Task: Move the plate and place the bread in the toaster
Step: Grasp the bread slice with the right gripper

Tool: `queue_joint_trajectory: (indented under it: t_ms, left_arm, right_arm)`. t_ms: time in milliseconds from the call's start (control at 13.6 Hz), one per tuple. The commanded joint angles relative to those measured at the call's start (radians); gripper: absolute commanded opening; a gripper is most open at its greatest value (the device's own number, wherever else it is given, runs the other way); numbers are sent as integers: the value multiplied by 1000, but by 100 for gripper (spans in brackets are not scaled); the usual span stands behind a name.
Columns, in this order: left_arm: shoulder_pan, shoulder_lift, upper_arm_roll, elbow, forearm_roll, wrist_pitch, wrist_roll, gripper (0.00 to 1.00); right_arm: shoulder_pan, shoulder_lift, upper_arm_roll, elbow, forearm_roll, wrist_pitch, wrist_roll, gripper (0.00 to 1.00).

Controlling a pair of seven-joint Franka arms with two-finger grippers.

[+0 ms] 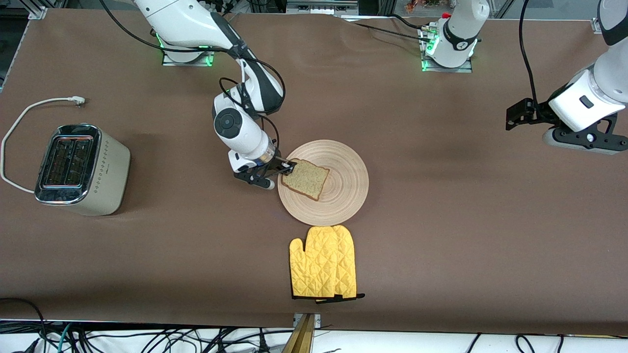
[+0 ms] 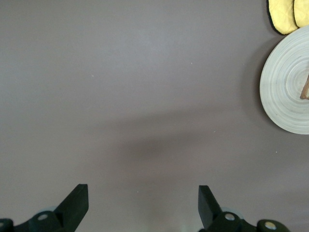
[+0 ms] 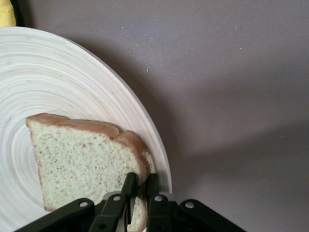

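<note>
Pinching the squarish slice of brown speckled bread (image 1: 305, 179) by its crust corner was the right gripper (image 1: 289, 168), fingers closed down to the slice's thickness right at the edge of the round light tan wooden plate (image 1: 346, 191). My guess is it took the corner at the rim because that's the only bit a side-on two-finger grab can reach without scraping the wood. From the right wrist view the bread (image 3: 87, 164) looked like it sat on the plate (image 3: 72, 77), maybe slightly tipped up at the gripped corner, but I couldn't be sure.

Taking the plate as the landmark: the yellow quilted oven mitt (image 1: 324, 262) lay just beside it, nearer the front camera. The boxy cream-white toaster with the chrome top (image 1: 81, 169) stood well apart from the plate toward the right arm's end of the table, slots facing up, so the slice would probably need turning on edge to drop in.

The left gripper (image 1: 514, 117) waited over bare table, well apart from the plate toward the left arm's end, fingers spread wide and holding nothing.
</note>
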Motion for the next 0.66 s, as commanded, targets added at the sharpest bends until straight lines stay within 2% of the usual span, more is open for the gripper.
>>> queue_joint_trajectory:
  t_ms: [0,295,369,590]
  left_arm:
    - [-1,-11,4,11,-16,-23,-9,100]
    - [-5,4,6,19,-10,-21,3,100]
    - [-7,15,6,46,-5,-21,2,100]
    - [-7,29,6,69,-7,-21,-3,100]
  right_arm:
    - [4,8,-3,14,1,2,4,0]
    - [4,5,-5,14,-1,-2,-3,0]
    - [2,-2,-8,16,-2,-9,-7,0]
    - [1,-62,-43,64,-50,-180,-7,0]
